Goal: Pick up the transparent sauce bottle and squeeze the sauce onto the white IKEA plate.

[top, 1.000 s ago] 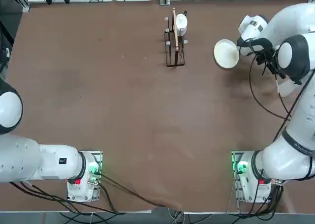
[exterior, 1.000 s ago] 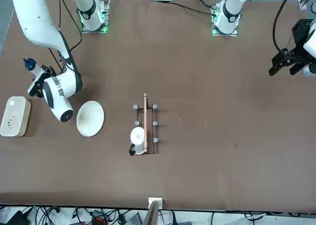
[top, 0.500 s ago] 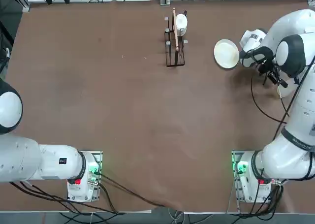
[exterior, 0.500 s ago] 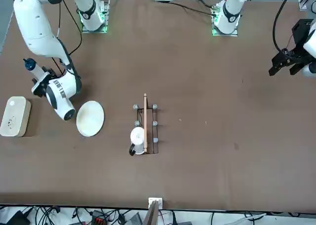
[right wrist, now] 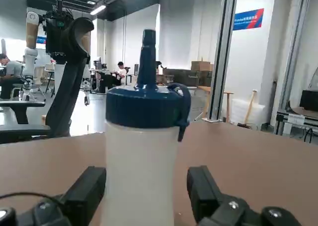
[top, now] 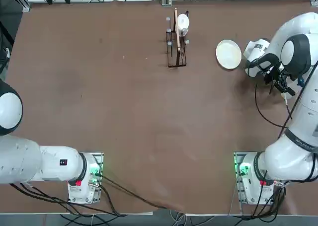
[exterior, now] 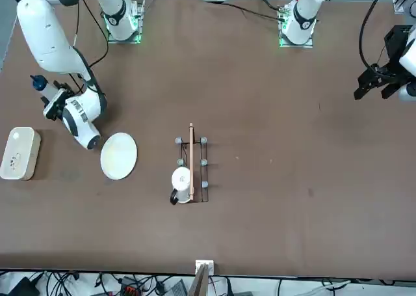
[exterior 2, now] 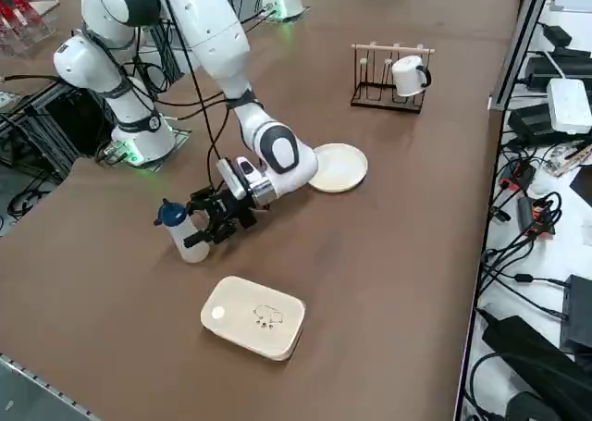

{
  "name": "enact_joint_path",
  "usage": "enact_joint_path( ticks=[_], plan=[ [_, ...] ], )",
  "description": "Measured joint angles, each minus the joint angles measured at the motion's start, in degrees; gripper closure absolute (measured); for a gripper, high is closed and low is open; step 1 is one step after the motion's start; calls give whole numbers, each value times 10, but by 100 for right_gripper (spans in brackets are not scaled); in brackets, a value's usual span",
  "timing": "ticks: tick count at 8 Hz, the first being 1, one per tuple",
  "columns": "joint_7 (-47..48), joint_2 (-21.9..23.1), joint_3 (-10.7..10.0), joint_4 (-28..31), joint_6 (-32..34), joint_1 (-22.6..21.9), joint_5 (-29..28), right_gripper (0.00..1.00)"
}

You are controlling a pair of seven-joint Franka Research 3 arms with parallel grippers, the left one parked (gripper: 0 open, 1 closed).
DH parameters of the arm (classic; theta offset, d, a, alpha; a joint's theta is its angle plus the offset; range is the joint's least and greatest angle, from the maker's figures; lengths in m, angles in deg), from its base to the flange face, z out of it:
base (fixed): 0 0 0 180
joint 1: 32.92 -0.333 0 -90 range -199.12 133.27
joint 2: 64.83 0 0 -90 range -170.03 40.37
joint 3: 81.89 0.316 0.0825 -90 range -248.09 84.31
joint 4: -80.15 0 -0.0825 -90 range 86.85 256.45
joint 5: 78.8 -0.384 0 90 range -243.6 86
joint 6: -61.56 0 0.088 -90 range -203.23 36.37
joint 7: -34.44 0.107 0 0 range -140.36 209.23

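The step in hand is the reach for the bottle (exterior 2: 181,230), which stands upright at the left of the right side view, near the plate (exterior 2: 339,167) on the counter (exterior 2: 388,254). The right claw (exterior 2: 209,229) is level with it, fingers (right wrist: 84,192) spread apart on either side of its body, not yet touching. Next, I judge, it should close gently, then lift and carry it over the plate.
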Motion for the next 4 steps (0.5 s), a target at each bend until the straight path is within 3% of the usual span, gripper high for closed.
enact_joint_path(
  ticks=[2,3,4],
  plan=[
    [5,0,0,5,-5,9,13,6],
    [7,0,0,5,-9,11,18,16],
    [7,1,0,5,-10,11,20,37]
  ],
)
